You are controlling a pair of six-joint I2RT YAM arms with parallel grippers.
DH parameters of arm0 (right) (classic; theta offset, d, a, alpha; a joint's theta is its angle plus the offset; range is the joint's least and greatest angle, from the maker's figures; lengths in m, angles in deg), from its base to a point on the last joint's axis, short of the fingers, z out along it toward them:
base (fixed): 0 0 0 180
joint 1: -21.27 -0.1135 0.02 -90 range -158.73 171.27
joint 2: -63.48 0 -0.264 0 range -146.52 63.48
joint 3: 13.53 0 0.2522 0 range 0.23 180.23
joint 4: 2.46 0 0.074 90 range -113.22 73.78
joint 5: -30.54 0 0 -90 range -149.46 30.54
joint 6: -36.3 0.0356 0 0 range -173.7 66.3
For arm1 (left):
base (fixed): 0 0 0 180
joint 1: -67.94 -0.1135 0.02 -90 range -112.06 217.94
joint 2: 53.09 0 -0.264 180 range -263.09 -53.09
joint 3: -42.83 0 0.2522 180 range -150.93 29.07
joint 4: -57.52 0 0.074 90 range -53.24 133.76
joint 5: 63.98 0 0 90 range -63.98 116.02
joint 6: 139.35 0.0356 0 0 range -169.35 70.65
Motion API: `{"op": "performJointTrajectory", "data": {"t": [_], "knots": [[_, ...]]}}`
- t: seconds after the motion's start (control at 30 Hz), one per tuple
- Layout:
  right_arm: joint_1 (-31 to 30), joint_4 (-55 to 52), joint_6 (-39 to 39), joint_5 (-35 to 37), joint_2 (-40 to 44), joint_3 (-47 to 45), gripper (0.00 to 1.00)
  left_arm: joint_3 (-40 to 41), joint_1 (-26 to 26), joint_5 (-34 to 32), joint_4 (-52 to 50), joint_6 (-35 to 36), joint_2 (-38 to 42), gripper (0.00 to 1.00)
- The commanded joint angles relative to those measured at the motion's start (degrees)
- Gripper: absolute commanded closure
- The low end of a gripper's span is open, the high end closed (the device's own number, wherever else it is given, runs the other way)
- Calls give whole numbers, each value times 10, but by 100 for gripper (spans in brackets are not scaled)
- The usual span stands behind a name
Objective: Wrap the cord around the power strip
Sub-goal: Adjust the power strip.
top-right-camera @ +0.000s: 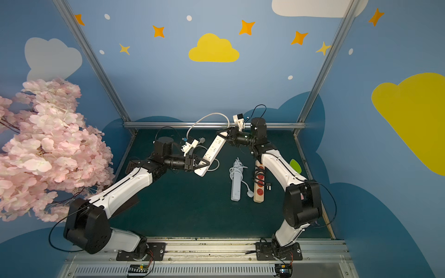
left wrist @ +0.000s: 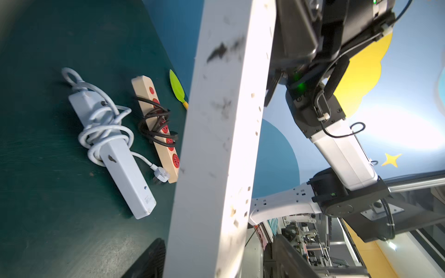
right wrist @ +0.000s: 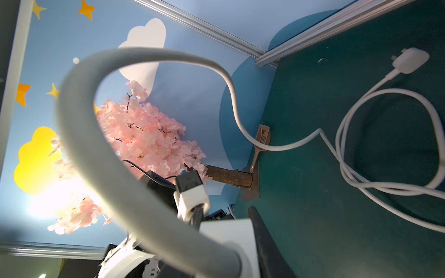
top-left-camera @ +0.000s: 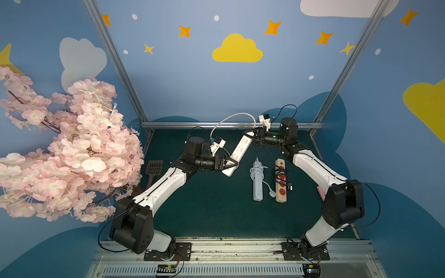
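Observation:
A long white power strip (top-left-camera: 239, 150) (top-right-camera: 213, 149) hangs slanted above the green table, between my two grippers. My right gripper (top-left-camera: 251, 134) (top-right-camera: 222, 133) is shut on its far end, where the cord comes out; one dark finger (right wrist: 265, 240) presses the white end (right wrist: 228, 240). The white cord (top-left-camera: 231, 118) (right wrist: 79, 144) arcs up and over to the left, then lies in loose loops on the table with its plug (right wrist: 409, 60). My left gripper (top-left-camera: 233, 164) (top-right-camera: 204, 163) straddles the near end, open. The strip (left wrist: 216, 144) sits between its fingers (left wrist: 149, 260), with a gap on one side.
Two other strips lie right of centre: a pale one with a wrapped white cord (top-left-camera: 257, 180) and a wooden one with red sockets and a black cord (top-left-camera: 280, 179). A brown scoop (top-left-camera: 153, 168) and a pink blossom tree (top-left-camera: 72, 144) stand left. A green-bladed tool (top-right-camera: 295, 166) lies right.

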Motion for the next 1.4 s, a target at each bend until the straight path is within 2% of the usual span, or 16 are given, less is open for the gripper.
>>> {"op": "performJointTrajectory", "data": {"t": [0.0,0.13,0.23,0.3,0.33,0.37,0.43,0.63,0.67,0.73,0.8,0.87,0.97,1.03,1.13,1.37], "knots": [[9,117,67,-23,17,4,87,11,0,45,98,-51,-5,32],[10,134,79,-26,13,10,87,19,-1,63,168,-104,-17,47],[10,135,77,-24,14,5,85,12,-9,60,189,-121,-24,70],[10,136,73,-26,14,0,84,3,-19,52,180,-124,-29,74],[10,138,73,-26,14,-3,84,-2,-22,50,177,-126,-30,67],[9,140,74,-27,14,-3,85,-8,-23,48,168,-124,-33,49],[9,147,78,-31,14,-2,85,-19,-24,43,140,-106,-33,40],[10,147,79,-29,8,5,83,-36,-19,53,140,-107,-37,64],[10,147,79,-29,6,6,82,-37,-18,51,140,-107,-35,62],[10,153,84,-26,3,5,82,-37,-14,47,138,-104,-34,40],[10,169,97,-25,-2,7,82,-39,-4,50,132,-93,-36,36],[10,190,113,-25,-8,8,82,-41,5,53,129,-89,-43,40],[10,197,119,-25,-12,11,81,-43,8,49,133,-92,-51,61],[11,194,115,-26,-11,5,73,-48,5,39,134,-92,-48,80],[21,170,76,-25,0,-15,46,-72,-9,25,112,-80,-36,95],[39,64,-149,57,13,-80,22,-205,5,-14,-77,37,-17,97]]}}
